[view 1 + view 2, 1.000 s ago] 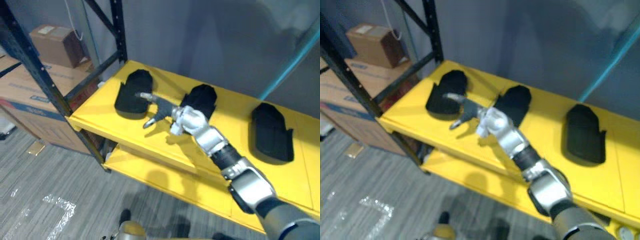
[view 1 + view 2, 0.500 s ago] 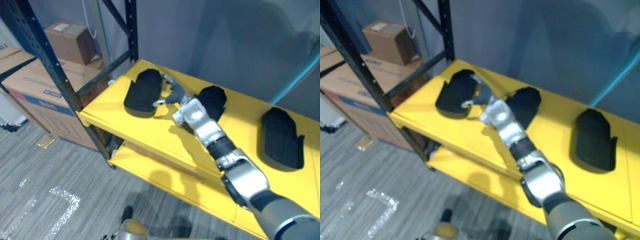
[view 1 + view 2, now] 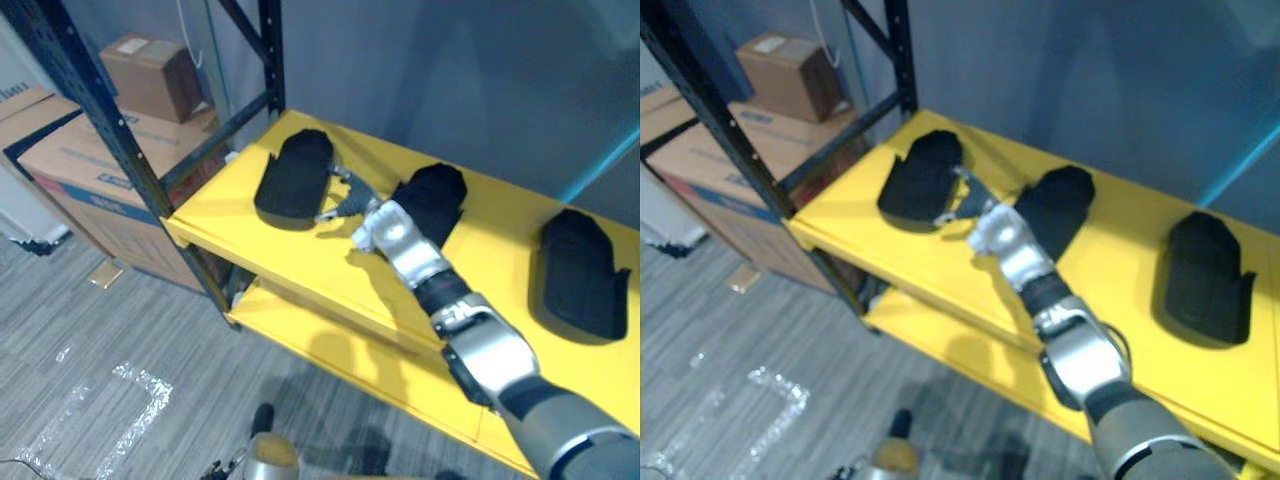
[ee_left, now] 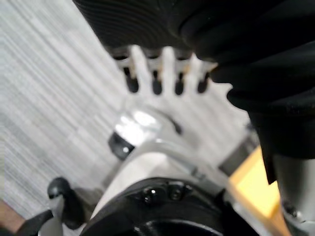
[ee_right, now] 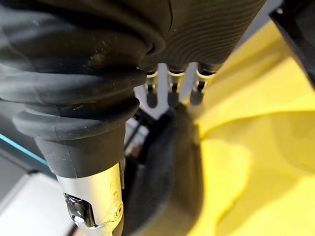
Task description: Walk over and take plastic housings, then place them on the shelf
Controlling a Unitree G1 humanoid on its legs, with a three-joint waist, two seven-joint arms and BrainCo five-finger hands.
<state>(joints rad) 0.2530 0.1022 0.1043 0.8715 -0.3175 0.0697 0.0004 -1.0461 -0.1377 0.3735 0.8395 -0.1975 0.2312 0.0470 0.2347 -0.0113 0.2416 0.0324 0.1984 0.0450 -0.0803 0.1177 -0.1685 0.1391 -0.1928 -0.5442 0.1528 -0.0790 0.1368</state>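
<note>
Three black plastic housings lie on the top yellow shelf (image 3: 500,250): one at the left (image 3: 292,178), one in the middle (image 3: 432,200), one at the right (image 3: 583,272). My right hand (image 3: 383,228) reaches between the left and middle housings, open, with its straight fingers (image 3: 965,192) at the left housing's right edge. In the right wrist view the fingertips (image 5: 170,96) hang just over a housing (image 5: 167,172), holding nothing. My left hand (image 4: 157,73) is open, fingers straight over the grey floor.
Dark steel posts (image 3: 120,150) frame the rack's left end. A lower yellow shelf (image 3: 340,350) sits beneath the top one. Cardboard boxes (image 3: 80,160) are stacked on the floor to the left, a smaller box (image 3: 150,75) on top. A grey wall backs the rack.
The whole view has shifted, so the camera moved. My right hand's fingers went from the left housing's front corner up to its right edge and turned slightly.
</note>
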